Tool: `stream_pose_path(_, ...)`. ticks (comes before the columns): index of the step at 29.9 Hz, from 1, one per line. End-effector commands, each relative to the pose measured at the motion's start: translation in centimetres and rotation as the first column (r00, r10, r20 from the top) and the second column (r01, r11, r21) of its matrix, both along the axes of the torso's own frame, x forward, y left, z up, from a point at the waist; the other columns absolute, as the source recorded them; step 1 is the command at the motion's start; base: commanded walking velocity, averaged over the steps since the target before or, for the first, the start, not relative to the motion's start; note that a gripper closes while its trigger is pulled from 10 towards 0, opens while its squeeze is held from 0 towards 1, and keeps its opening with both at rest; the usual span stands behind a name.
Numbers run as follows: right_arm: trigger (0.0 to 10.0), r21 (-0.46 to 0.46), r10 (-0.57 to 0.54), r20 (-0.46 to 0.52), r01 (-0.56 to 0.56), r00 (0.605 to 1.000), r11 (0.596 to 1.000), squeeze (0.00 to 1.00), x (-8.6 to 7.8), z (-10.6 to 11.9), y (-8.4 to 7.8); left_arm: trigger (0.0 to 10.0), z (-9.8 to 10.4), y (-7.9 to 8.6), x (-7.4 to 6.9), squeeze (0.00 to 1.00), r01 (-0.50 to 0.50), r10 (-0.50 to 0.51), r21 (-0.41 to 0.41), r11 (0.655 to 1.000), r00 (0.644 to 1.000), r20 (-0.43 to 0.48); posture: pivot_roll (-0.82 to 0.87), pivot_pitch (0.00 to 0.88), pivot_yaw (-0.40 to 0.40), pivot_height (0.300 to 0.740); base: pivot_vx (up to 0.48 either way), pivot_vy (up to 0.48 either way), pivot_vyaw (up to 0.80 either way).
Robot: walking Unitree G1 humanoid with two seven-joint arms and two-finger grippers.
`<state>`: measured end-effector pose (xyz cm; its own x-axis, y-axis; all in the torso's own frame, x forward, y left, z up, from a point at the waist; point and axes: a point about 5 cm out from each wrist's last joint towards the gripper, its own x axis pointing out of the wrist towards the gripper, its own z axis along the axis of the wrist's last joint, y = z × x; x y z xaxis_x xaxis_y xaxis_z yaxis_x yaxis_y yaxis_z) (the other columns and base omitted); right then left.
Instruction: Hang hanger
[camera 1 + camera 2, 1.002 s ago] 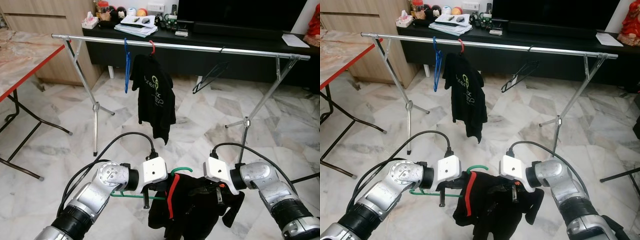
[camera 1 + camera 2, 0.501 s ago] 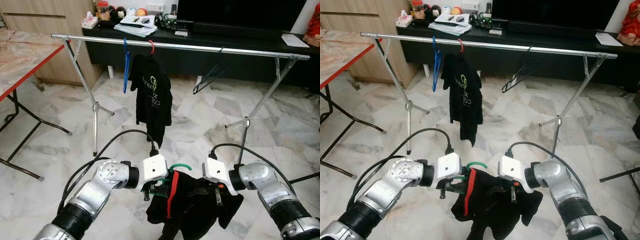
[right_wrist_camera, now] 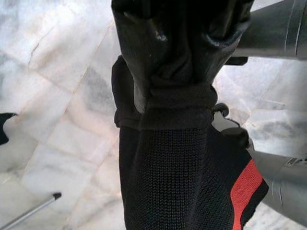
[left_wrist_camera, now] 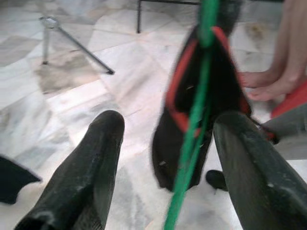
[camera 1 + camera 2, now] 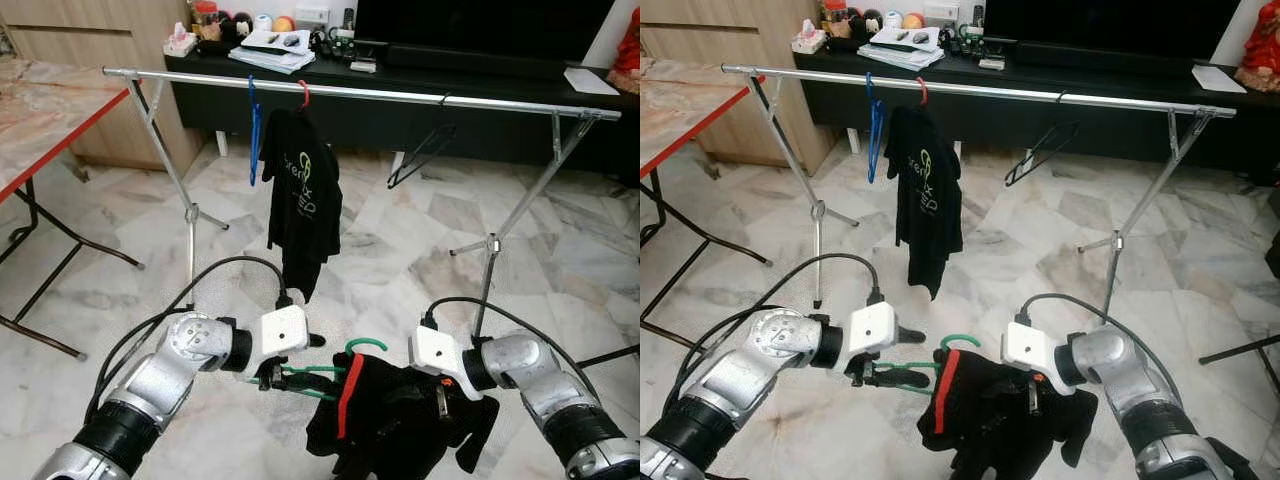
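The green hanger (image 5: 330, 372) lies roughly level between the two tools, its long axis running from the left tool (image 5: 268, 377) across to the right tool (image 5: 441, 399), its hook curling upward above the middle. A black garment (image 5: 400, 420) with a red collar stripe drapes from it. The left tool's fingers (image 4: 86, 177) stand wide, the hanger's green wire passing between them. The right tool is clamped on a fold of the black garment. Beyond both tools stands a metal clothes rail (image 5: 360, 93) with a black T-shirt (image 5: 303, 200) hanging from it.

Knitted black cloth garment (image 3: 172, 182), glossy green plastic hanger (image 5: 312, 375), shiny metal rail (image 5: 350, 92), polished marble floor (image 5: 400, 240)
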<state>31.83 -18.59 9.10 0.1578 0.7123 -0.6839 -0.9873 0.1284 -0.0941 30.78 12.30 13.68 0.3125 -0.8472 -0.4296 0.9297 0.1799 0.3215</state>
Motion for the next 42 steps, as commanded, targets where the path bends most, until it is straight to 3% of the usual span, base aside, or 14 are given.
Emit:
stream_pose_path(1,0.0,-0.009,-0.008,0.013,0.008,1.000,1.000,0.00,0.1,0.2,-0.5,10.0,0.2,0.5,0.2,1.00,-0.021,0.021,-0.002,1.000,1.000,0.012,-0.08,0.143,-0.061,0.740,0.000,0.000,0.00)
stream_pose_path(7,0.0,-0.010,-0.067,0.027,0.067,0.997,0.998,0.00,0.3,0.1,-1.0,10.0,0.4,2.7,0.8,1.00,-0.157,0.158,-0.027,0.987,0.986,0.055,-0.08,0.144,-0.062,0.740,0.000,0.000,0.00)
stream_pose_path(9,0.0,0.035,-0.136,0.055,0.134,0.989,0.990,0.00,0.8,0.6,-1.2,10.0,0.4,4.1,1.1,1.00,-0.259,0.264,-0.061,0.964,0.961,0.087,-0.08,0.145,-0.063,0.740,0.000,0.000,0.00)
stream_pose_path(12,0.0,0.078,-0.196,0.071,0.190,0.978,0.979,0.00,1.3,1.0,-1.3,10.0,0.3,5.0,1.1,1.00,-0.326,0.333,-0.084,0.942,0.937,0.107,-0.08,0.146,-0.062,0.740,0.000,0.000,0.00)
stream_pose_path(14,0.0,0.099,-0.261,0.105,0.251,0.960,0.963,0.00,1.8,1.4,-1.6,10.0,-0.1,6.0,1.2,1.00,-0.417,0.429,-0.112,0.902,0.892,0.139,-0.08,0.146,-0.059,0.740,0.000,0.000,0.00)
stream_pose_path(15,0.0,0.099,-0.261,0.105,0.251,0.960,0.963,0.00,1.8,1.4,-1.6,10.0,-0.1,6.0,1.2,1.00,-0.417,0.429,-0.112,0.902,0.892,0.139,-0.08,0.146,-0.059,0.740,0.000,0.000,0.00)
stream_pose_path(17,0.0,0.095,-0.309,0.141,0.298,0.940,0.950,0.00,2.2,1.6,-1.9,10.0,-0.7,7.0,1.3,1.00,-0.518,0.537,-0.148,0.843,0.828,0.163,-0.08,0.144,-0.057,0.740,0.000,0.000,0.00)
stream_pose_path(18,0.0,0.107,-0.346,0.162,0.332,0.924,0.937,0.00,2.5,1.9,-1.9,10.0,-1.2,7.7,1.2,1.00,-0.602,0.633,-0.204,0.772,0.756,0.167,-0.08,0.142,-0.055,0.740,0.000,0.000,0.00)
stream_pose_path(20,0.0,0.113,-0.354,0.167,0.339,0.920,0.934,0.00,2.6,2.0,-1.9,10.0,-1.4,7.9,1.2,1.00,-0.624,0.659,-0.219,0.750,0.734,0.162,-0.08,0.142,-0.055,0.740,0.000,0.000,0.00)
stream_pose_path(21,0.0,0.134,-0.361,0.174,0.341,0.916,0.930,0.00,2.8,2.3,-1.5,10.0,-2.4,8.0,1.0,0.00,-0.662,0.698,-0.234,0.712,0.704,0.134,-0.08,0.138,-0.052,0.740,0.000,0.000,0.00)
stream_pose_path(22,0.0,0.134,-0.361,0.174,0.341,0.916,0.930,0.00,2.8,2.3,-1.5,10.0,-2.4,8.0,1.0,0.00,-0.662,0.698,-0.234,0.712,0.704,0.134,-0.08,0.138,-0.052,0.740,0.000,0.000,0.00)
stream_pose_path(30,0.0,0.212,-0.302,0.249,0.252,0.920,0.944,0.00,3.8,5.1,1.3,10.0,-6.9,7.7,0.1,0.00,-0.793,0.818,-0.222,0.568,0.573,0.046,-0.09,0.121,-0.049,0.740,0.000,0.000,0.00)
stream_pose_path(35,0.0,0.253,-0.212,0.286,0.140,0.935,0.957,0.00,3.8,7.2,3.5,10.0,-8.5,6.6,-0.1,0.00,-0.808,0.830,-0.196,0.555,0.555,0.062,-0.10,0.115,-0.052,0.740,0.000,0.000,0.00)
stream_pose_path(42,0.0,0.252,-0.101,0.287,0.027,0.953,0.967,0.00,2.7,8.2,4.9,10.0,-8.7,5.6,0.4,0.00,-0.816,0.846,-0.228,0.532,0.525,0.095,-0.10,0.126,-0.061,0.740,0.000,0.000,0.00)
